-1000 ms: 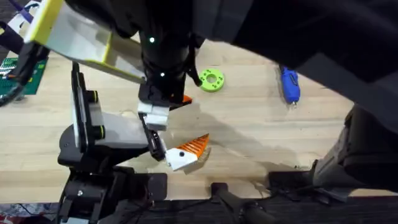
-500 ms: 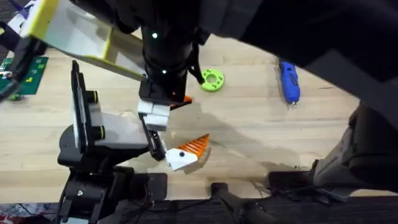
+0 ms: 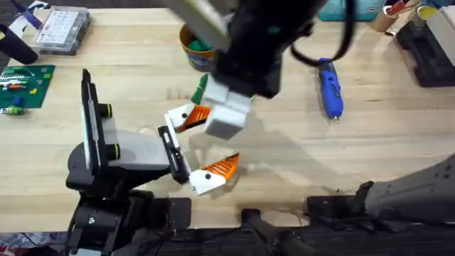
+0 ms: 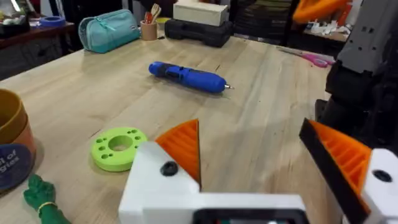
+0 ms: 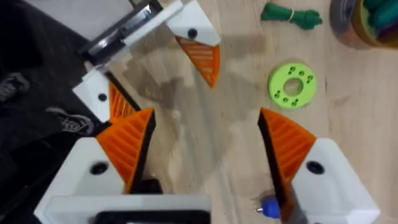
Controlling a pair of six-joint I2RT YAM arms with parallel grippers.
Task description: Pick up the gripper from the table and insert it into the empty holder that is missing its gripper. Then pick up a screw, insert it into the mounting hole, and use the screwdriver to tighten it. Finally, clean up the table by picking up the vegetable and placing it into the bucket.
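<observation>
**Table (image 3: 284,171), pale wood: on and above it**

1. Left pincer (image 3: 128,153), grey and black, held over the table near the left front edge. A tall black plate (image 3: 89,121) stands at its back.
2. Holder (image 3: 170,153), a narrow black bracket at the front of the body.
3. White-and-orange finger (image 3: 186,117) of the left pincer, at the far end of the holder. Its white base lies against the bracket and its ribbed tip points away from the body. Whether it is fully seated cannot be told. The right wrist view shows a dark hole in its base (image 5: 193,34).
4. Twin finger (image 3: 213,174), at the near end of the holder, tip also pointing outward.
5. Screwdriver (image 3: 330,89), bright blue, lying flat well to the right of the holder and apart from everything else. Its metal bit shows in the left wrist view (image 4: 186,76).
6. Vegetable (image 4: 43,199), dark green, lying on the table between the bucket and the holder, outside the bucket.
7. Bucket (image 3: 193,44), orange-yellow with a blue band, upright at the back. Something teal-green lies inside.
8. Ring (image 5: 291,85), lime green with holes, flat on the table near the vegetable.
9. Circuit board (image 3: 25,85), green, and clear parts box (image 3: 62,27), both at the far left.

**Arms**

- Left pincer (image 4: 261,168): spread wide with nothing between the pads, low over the table, facing the screwdriver.
- Right pincer (image 5: 205,155): spread wide with nothing in it, high above the holder and looking down on it.
</observation>
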